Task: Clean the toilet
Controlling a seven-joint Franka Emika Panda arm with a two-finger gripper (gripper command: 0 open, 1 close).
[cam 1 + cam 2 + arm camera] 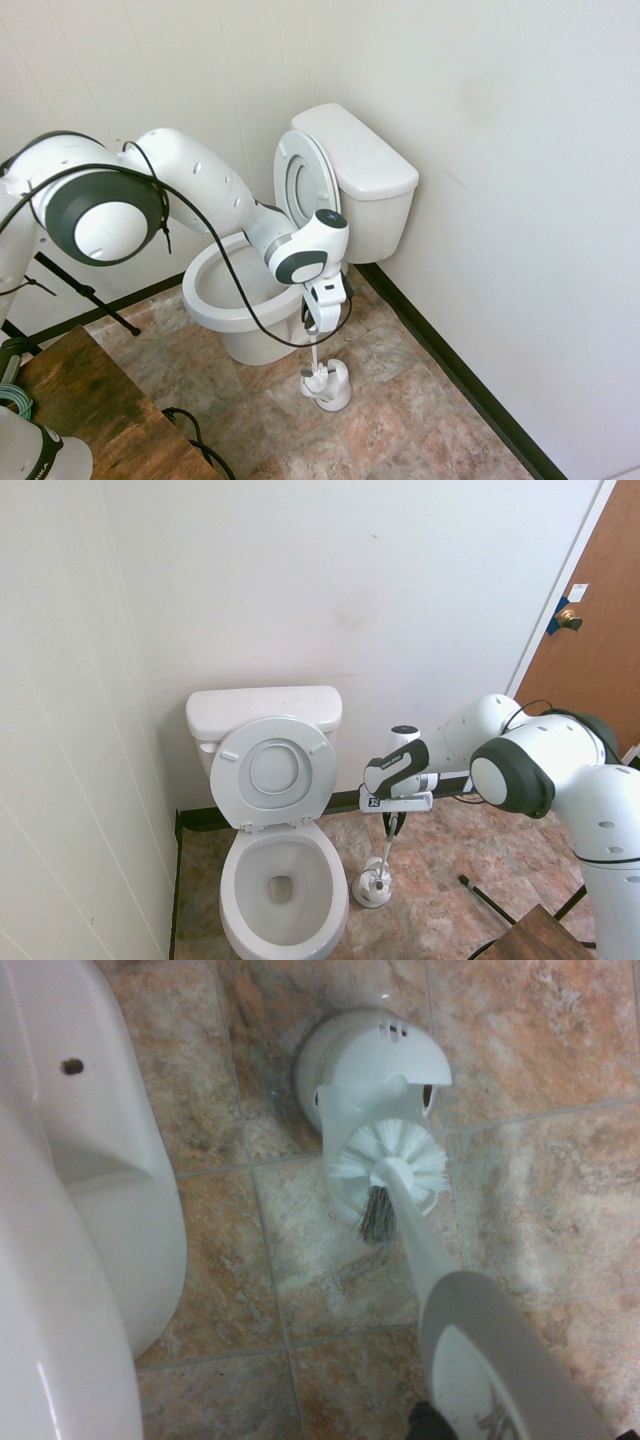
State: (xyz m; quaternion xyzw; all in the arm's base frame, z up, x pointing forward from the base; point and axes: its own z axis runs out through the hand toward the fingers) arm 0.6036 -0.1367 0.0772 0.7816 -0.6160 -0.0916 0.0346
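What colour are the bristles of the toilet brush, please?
Mostly white, with a grey tuft, on the toilet brush; clearest in the wrist view.

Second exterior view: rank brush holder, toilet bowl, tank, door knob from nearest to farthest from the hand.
From the hand:
1. Brush holder, on the floor right below it.
2. Toilet bowl, to its left in this view.
3. Tank, up against the back wall.
4. Door knob, on the brown door at upper right.

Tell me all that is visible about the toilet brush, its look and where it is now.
The toilet brush is white plastic: a round head of white bristles with a darker tuft below, on a thin straight handle. The gripper, shut on the handle, holds it almost upright. Its head sits at the small white holder on the tiled floor beside the toilet.
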